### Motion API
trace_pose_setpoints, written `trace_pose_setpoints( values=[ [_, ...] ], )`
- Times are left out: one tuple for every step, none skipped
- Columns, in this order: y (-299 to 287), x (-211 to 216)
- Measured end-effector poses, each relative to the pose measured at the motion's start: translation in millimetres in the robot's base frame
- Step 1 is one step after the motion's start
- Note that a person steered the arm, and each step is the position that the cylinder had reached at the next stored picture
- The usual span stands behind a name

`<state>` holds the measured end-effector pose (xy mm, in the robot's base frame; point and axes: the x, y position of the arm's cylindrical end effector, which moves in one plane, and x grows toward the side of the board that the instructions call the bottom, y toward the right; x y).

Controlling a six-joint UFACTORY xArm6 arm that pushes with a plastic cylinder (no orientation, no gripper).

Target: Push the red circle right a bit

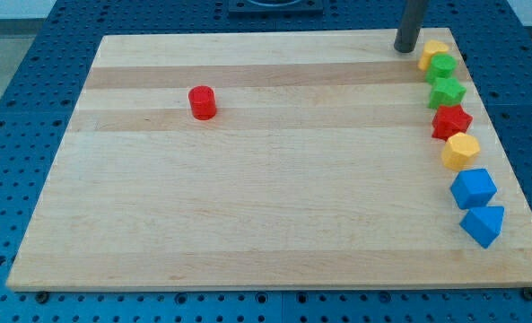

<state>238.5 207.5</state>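
The red circle (202, 102) is a short red cylinder standing alone on the wooden board (248, 197), toward the view's upper left. My tip (405, 48) is the lower end of a dark rod at the board's top edge, toward the view's right. It is far to the right of the red circle and just left of a yellow block (431, 51). Nothing touches the red circle.
A curved column of blocks runs down the board's right edge: the yellow block, a green one (442, 66), a green star-like one (447, 91), a red star-like one (451, 122), a yellow hexagon (461, 151), a blue block (473, 188) and a blue triangle-like one (484, 224). Blue pegboard surrounds the board.
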Motion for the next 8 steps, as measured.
trace_pose_setpoints(
  values=[
    [-1,0],
    [-9,-2],
    [-76,-3],
    [-140,-1],
    [-186,24],
    [-250,35],
    [-314,45],
    [-376,66]
  ],
)
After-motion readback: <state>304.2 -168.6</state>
